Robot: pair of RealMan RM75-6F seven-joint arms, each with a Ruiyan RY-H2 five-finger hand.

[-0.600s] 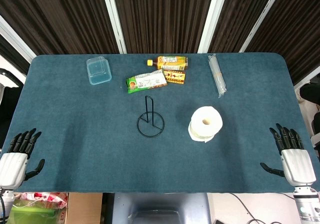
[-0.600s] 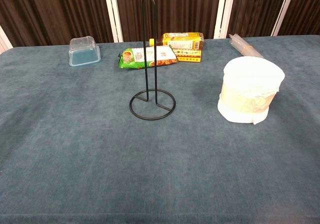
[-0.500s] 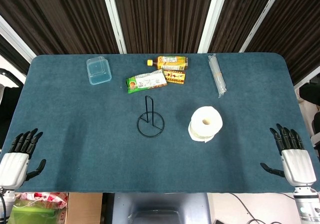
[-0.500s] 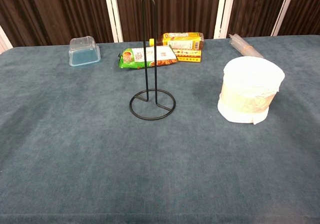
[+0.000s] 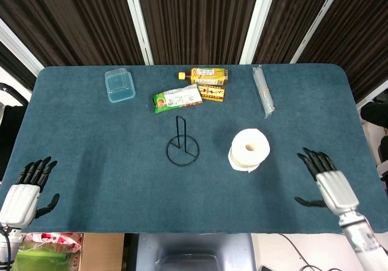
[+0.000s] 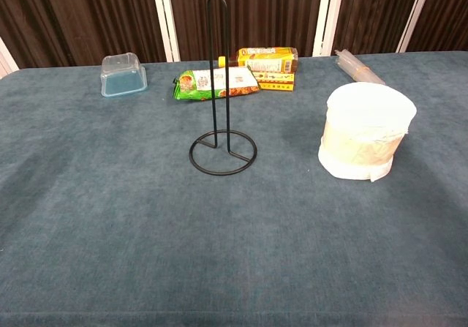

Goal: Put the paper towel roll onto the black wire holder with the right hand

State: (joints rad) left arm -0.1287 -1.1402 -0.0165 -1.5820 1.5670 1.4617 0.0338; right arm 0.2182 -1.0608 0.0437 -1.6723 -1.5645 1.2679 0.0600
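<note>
Standing on end, the roll [image 5: 249, 149] was seen right of the holder [image 5: 182, 145], apart from it, near the middle of the table [image 5: 91, 137]. The right robot hand [image 5: 324, 181] was held over the near right part of the table, fingers spread and holding nothing, well apart from the roll. The left robot hand [image 5: 24, 186] was found at the near left edge, likewise spread and empty. For the step in hand, it was judged that the roll should be gripped round its side, kept upright, and lifted above the tall post so that its core could be lined up over the wire tip. A loose flap of paper at the roll's near side might be snagged. The table was covered with a blue-green cloth; dark curtains with white posts were seen behind.
</note>
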